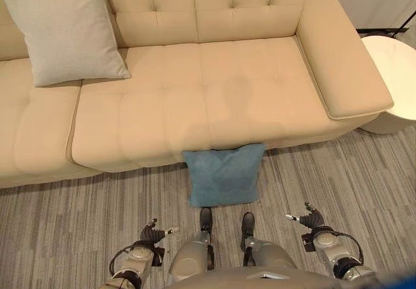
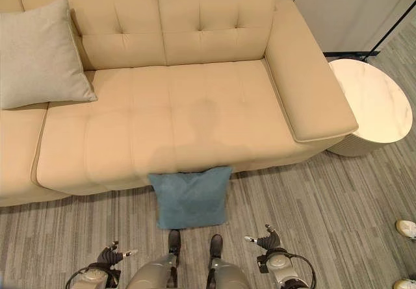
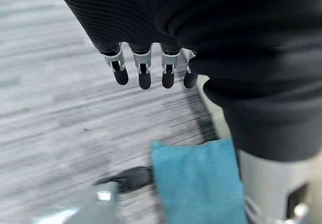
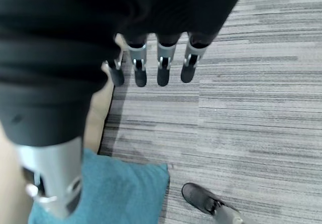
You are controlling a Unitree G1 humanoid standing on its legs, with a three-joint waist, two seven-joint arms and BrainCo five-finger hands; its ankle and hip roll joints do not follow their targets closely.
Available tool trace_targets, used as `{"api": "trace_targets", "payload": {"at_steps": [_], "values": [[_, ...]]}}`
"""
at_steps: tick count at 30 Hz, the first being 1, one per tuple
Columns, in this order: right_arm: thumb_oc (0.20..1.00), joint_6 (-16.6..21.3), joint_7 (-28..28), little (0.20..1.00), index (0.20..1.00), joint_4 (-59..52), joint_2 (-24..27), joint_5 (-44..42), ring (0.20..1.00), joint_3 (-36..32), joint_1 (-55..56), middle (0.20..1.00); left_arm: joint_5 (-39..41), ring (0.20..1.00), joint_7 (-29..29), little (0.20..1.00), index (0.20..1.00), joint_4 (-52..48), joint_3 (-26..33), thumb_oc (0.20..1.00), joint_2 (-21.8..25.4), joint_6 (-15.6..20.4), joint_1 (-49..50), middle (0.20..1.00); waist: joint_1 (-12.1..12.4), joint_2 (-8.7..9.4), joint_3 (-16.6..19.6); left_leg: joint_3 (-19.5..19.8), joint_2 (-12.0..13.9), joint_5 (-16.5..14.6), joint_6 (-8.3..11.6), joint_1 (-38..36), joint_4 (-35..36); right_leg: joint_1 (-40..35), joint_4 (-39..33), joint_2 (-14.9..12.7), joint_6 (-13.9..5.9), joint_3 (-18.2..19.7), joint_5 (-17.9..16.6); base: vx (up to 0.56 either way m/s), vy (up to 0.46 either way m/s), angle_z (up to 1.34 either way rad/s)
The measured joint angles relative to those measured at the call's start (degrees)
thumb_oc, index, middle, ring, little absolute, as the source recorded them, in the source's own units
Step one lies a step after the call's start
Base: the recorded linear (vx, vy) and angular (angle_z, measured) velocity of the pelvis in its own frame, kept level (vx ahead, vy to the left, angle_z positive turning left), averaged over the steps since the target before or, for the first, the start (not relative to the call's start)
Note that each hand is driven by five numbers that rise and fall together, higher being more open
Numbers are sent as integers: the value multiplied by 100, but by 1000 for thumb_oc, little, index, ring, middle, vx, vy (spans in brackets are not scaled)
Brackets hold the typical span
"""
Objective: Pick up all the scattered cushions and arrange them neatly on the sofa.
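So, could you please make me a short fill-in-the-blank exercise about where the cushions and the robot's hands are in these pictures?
1. The blue cushion lies on the ____, leaning against the sofa's front.
2. The grey cushion rests on the ____, against its backrest.
3. The left hand and the right hand both hold ____.
4. The round side table stands beside the sofa's ____.

Missing words: floor; sofa; nothing; armrest

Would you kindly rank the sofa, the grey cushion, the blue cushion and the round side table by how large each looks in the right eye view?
1. sofa, by far the largest.
2. grey cushion.
3. round side table, close to the grey cushion, so this order is unsure.
4. blue cushion, smallest.
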State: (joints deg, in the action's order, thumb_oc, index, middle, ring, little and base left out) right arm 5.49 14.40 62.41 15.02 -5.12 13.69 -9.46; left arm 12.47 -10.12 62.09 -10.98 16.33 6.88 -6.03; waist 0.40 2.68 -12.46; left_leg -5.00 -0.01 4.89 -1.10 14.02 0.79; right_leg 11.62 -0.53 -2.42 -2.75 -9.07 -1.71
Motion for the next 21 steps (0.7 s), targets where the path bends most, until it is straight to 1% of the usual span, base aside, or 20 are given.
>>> {"api": "trace_targets", "payload": {"at_steps": [1, 3, 4, 5, 7, 8, 9, 10, 11, 12, 13, 15, 17, 19, 21], "values": [[1000, 0, 30, 1000, 1000, -74, 42, -37, 1000, 0, -192, 1000, 57, 1000, -38, 1000, 1000, -93, -10, 1000, 21, 57, -260, 1000, 8, -22, -157, 20, 28, 29, 41, 225, -91, 210, 86, 16, 17, -25, -10, -134, -49, 10], [1000, 2, 98, 1000, 1000, -242, 87, -68, 1000, 2, -566, 1000, 192, 1000, -140, 1000, 1000, -190, -17, 1000, 22, 133, -680, 1000, -20, -52, -493, 78, 59, 131, 108, 386, -124, 378, 181, 34, 134, -111, -89, -153, -38, 10], [1000, 12, 159, 1000, 1000, -321, 87, -149, 1000, 12, -665, 1000, 289, 1000, -191, 1000, 1000, -245, -36, 1000, 21, 136, -829, 1000, -21, -51, -531, 88, 81, 126, 124, 600, -243, 635, 375, 34, 117, -114, -4, -145, -15, 5], [1000, 66, 231, 1000, 1000, -442, 146, -170, 1000, 21, -924, 1000, 409, 1000, -266, 1000, 1000, -300, -142, 1000, 66, 204, -1110, 1000, -24, -70, -642, 89, 96, 89, 182, 1004, -437, 1119, 755, 10, 179, -122, 116, -138, 5, 3], [1000, 80, 371, 1000, 1000, -560, 226, -265, 1000, 4, -1537, 1000, 539, 1000, -395, 1000, 1000, -460, -183, 1000, 113, 279, -1592, 1000, -28, -70, -1096, 89, 92, 141, 243, 1461, -625, 1763, 1375, -66, 274, -121, 211, -185, 25, 7], [1000, 80, 415, 1000, 1000, -659, 233, -272, 1000, 4, -1757, 1000, 611, 1000, -410, 1000, 1000, -459, -195, 1000, 115, 285, -1725, 1000, -28, -80, -1206, 87, 80, 146, 249, 1655, -708, 2026, 1589, -108, 331, -119, 261, -87, 20, 7], [1000, 91, 509, 1000, 1000, -767, 238, -317, 1000, 10, -1934, 1000, 715, 1000, -463, 1000, 1000, -461, -214, 1000, 112, 305, -1876, 1000, -49, -74, -1217, 76, 61, 145, 248, 2001, -868, 2443, 1899, -174, 330, -103, 341, -48, 5, 11], [1000, 126, 629, 1000, 1000, -897, 286, -357, 1000, 11, -2274, 1000, 769, 1000, -555, 1000, 1000, -473, -248, 1000, 154, 333, -2147, 1000, -93, -87, -1341, 65, 18, 101, 199, 2489, -1047, 3001, 2251, -250, 363, -70, 471, -22, -8, 11], [1000, 127, 681, 1000, 1000, -949, 324, -379, 1000, 18, -2603, 1000, 836, 1000, -633, 1000, 1000, -480, -245, 1000, 204, 350, -2409, 1000, -117, -87, -1523, 19, 36, 140, 231, 2721, -1094, 3265, 2358, -263, 375, -61, 440, -134, -21, 11], [1000, 131, 861, 1000, 1000, -981, 373, -385, 1000, 55, -2976, 1000, 922, 1000, -693, 1000, 1000, -451, -250, 1000, 233, 358, -2681, 1000, -125, -81, -1547, -14, 68, 200, 214, 3091, -1192, 3658, 2502, -274, 426, -69, 411, -88, -35, 5], [1000, 173, 1069, 1000, 1000, -987, 460, -436, 1000, 46, -3364, 1000, 950, 1000, -868, 1000, 1000, -449, -235, 1000, 278, 384, -2978, 1000, -172, -66, -1566, -49, 74, 188, 196, 3545, -1347, 4120, 2677, -296, 460, -59, 467, -52, -62, 3], [1000, 197, 1223, 1000, 1000, -1038, 541, -482, 1000, 51, -3742, 1000, 1068, 1000, -917, 1000, 1000, -447, -237, 1000, 327, 388, -3289, 1000, -226, -51, -1659, -41, 84, 268, 189, 3796, -1374, 4382, 2742, -298, 520, -82, 416, 9, -51, 4], [1000, 245, 1318, 1000, 1000, -1037, 578, -484, 1000, 83, -3859, 1000, 1143, 1000, -923, 1000, 1000, -461, -251, 1000, 355, 389, -3437, 1000, -267, -38, -1663, -2, 85, 264, 185, 3821, -1359, 4399, 2743, -297, 523, -109, 460, 20, -53, 7], [1000, 252, 1400, 1000, 1000, -1032, 709, -487, 1000, 108, -4046, 1000, 1161, 1000, -1004, 1000, 1000, -476, -381, 1000, 576, 443, -3675, 1000, -306, -33, -1653, -6, 84, 274, 178, 3952, -1323, 4554, 2755, -297, 532, -110, 475, 6, -46, 1], [1000, 253, 1480, 1000, 1000, -974, 935, -496, 1000, 260, -4369, 1000, 1175, 1000, -1041, 1000, 1000, -534, -498, 1000, 846, 476, -4032, 1000, -326, -37, -1643, -3, 76, 320, 140, 4274, -1346, 4917, 2857, -312, 538, -109, 504, -5, -45, 4]]}}
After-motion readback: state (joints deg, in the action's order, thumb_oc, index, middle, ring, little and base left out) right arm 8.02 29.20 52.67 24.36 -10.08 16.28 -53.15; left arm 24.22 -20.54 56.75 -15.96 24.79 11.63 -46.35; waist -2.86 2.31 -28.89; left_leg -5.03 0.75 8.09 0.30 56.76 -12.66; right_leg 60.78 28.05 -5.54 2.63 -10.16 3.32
